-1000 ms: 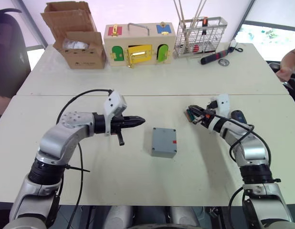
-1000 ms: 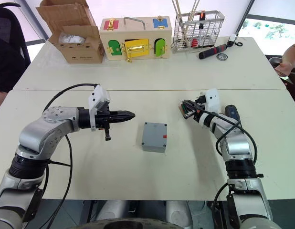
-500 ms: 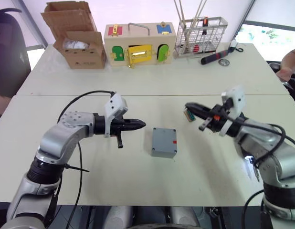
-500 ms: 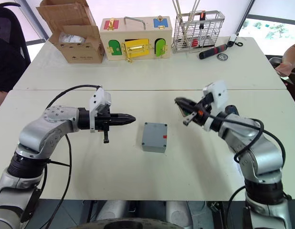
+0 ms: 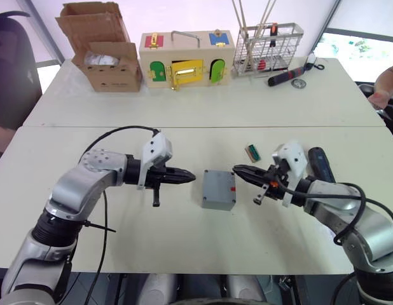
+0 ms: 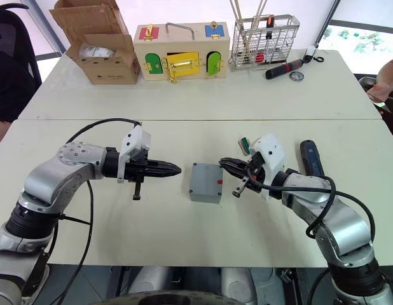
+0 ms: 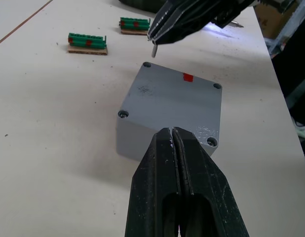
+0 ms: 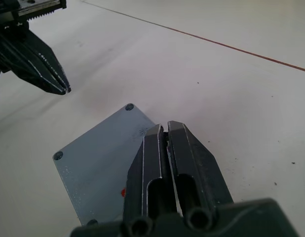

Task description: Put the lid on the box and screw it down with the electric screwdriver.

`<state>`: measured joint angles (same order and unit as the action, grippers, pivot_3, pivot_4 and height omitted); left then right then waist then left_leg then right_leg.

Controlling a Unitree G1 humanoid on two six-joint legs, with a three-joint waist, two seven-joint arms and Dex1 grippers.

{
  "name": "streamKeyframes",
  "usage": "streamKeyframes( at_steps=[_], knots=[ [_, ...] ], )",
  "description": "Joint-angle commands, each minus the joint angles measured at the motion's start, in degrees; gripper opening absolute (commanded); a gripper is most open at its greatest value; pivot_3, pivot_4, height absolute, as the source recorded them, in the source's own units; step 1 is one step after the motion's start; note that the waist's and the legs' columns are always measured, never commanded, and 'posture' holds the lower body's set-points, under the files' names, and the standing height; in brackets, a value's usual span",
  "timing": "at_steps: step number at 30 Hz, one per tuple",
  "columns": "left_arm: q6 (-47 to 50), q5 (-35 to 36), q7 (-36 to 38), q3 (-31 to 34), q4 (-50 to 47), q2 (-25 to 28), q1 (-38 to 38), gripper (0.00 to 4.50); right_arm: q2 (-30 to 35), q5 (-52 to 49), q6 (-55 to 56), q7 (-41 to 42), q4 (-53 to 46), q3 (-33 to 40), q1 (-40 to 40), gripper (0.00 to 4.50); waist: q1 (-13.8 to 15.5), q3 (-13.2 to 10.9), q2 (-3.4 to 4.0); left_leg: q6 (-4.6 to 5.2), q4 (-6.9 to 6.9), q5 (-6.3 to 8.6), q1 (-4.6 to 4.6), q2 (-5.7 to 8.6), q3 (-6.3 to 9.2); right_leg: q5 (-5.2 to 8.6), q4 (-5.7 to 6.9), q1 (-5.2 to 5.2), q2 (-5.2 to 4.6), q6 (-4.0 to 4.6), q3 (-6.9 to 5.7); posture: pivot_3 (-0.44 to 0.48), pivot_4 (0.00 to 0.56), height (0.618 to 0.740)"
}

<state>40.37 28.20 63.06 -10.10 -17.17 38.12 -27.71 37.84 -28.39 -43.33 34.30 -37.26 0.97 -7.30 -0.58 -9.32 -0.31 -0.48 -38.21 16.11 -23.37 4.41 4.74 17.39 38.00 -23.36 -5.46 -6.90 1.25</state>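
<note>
The grey box (image 5: 218, 189) sits lid-side up on the table (image 5: 184, 241), bare tabletop all round its edges. Left gripper (image 5: 191, 177) and right gripper (image 5: 237, 170) flank it, fingers pressed together, empty. The electric screwdriver (image 5: 321, 162) lies beyond the right gripper

This looks like a robotics lab or test workshop. Two plain white tables (image 5: 184, 105) are pushed together end to end. Along the far edge stand an opened cardboard box (image 5: 104, 54), a wooden box with coloured doors and latches (image 5: 186, 58) and a wire rack of tools (image 5: 268, 47). At far left is a dark office chair (image 5: 12, 63); bright windows (image 5: 355, 38) are at far right.
</note>
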Motion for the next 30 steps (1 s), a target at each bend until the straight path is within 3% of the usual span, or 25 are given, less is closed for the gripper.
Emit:
streamKeyframes(
  at_steps=[1,30],
  knots=[
    [-0.6,0.7,-0.5,0.5,-2.5,-0.1,-0.2,0.0,0.6,0.6,1.6,0.3,-1.1,0.3,-0.5,0.06,0.0,0.0,0.0,0.0,0.0,0.0,0.0,0.0,0.0,0.0,0.0,0.0,0.0,0.0,0.0,0.0,0.15,0.74],
    [0.0,1.0,-2.7,0.8,-3.2,-0.3,0.5,0.0,0.3,6.5,5.2,2.2,4.1,-3.7,-1.3,0.06,0.0,0.0,0.0,0.0,0.0,0.0,0.0,0.0,0.0,0.0,0.0,0.0,0.02,0.0,-0.01,0.0,0.15,0.74]
  ],
)
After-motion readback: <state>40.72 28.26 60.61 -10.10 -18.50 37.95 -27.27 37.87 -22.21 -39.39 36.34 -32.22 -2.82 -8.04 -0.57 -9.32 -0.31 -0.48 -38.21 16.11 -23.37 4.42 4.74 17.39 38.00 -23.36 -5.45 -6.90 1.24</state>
